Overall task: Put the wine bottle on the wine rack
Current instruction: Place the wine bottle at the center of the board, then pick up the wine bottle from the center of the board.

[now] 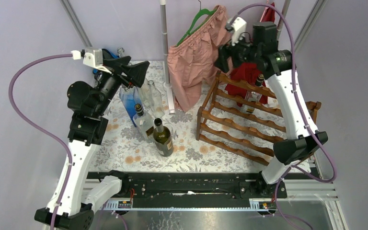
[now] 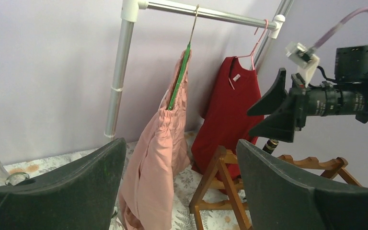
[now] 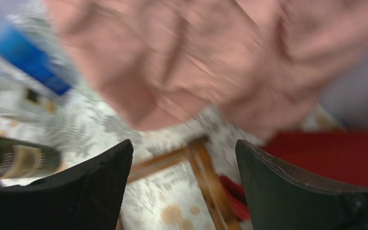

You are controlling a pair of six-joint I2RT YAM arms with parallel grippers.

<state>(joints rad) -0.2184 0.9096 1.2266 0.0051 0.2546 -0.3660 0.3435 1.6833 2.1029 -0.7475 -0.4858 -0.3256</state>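
Black fingers (image 2: 76, 191) of the left pincer (image 2: 181, 146) fill the bottom of its wrist view, spread wide with nothing between them. Straight ahead of it hangs a pink garment (image 2: 158, 158), and beyond that, off to its right, a red shirt (image 2: 230, 105). Both hang from a metal rail (image 2: 211, 12). Seen from above, a blue bottle (image 1: 130, 100) and clear glass bottles (image 1: 154, 93) stand beneath this pincer. From there toward the arm bases stand a clear dark-capped bottle (image 1: 143, 122) and a green bottle (image 1: 163, 138), both upright on the flowered cloth (image 1: 124, 151).

The right pincer (image 3: 183, 146) is likewise spread and empty, raised over the far end of the wine rack (image 1: 230, 122). Its own view is blurred but shows pink cloth ahead and a wooden post below. Just under it, the wine bottle (image 1: 250, 98) stands upright behind the rack's upper rail with its dark neck up, apart from the fingers. The rack's lower tiers run from under this pincer toward the arm bases.
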